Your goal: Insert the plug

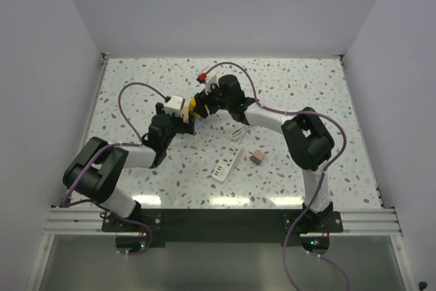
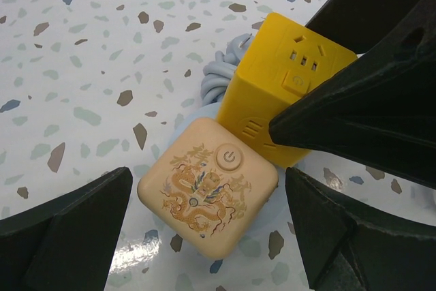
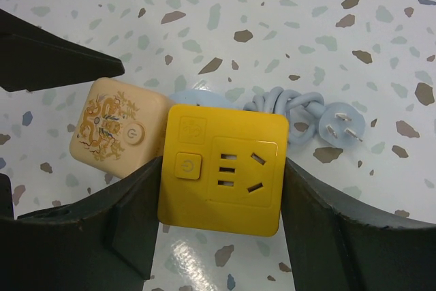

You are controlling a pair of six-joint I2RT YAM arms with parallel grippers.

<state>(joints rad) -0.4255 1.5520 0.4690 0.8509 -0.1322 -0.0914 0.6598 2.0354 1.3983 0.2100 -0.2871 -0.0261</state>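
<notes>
The dusty-pink block [image 1: 257, 157] lies on the table right of centre, a thin white cord [image 1: 240, 134] lying behind it. It is out of both wrist views. My right gripper [image 3: 223, 168] is shut on the yellow cube [image 3: 225, 168], which shows sockets and a power button, one finger pressed on each side. My left gripper [image 2: 208, 178] is open around the peach dragon-print cube [image 2: 208, 199], with gaps on both sides. The two cubes touch. In the top view both grippers, the left one [image 1: 178, 112] and the right one [image 1: 204, 103], meet at the yellow cube [image 1: 193, 107].
A white power strip [image 1: 225, 167] lies at front centre, left of the pink block. A coiled pale-blue cable with a three-pin plug [image 3: 337, 124] lies behind the cubes. White walls close in the speckled table [image 1: 306, 86] on three sides.
</notes>
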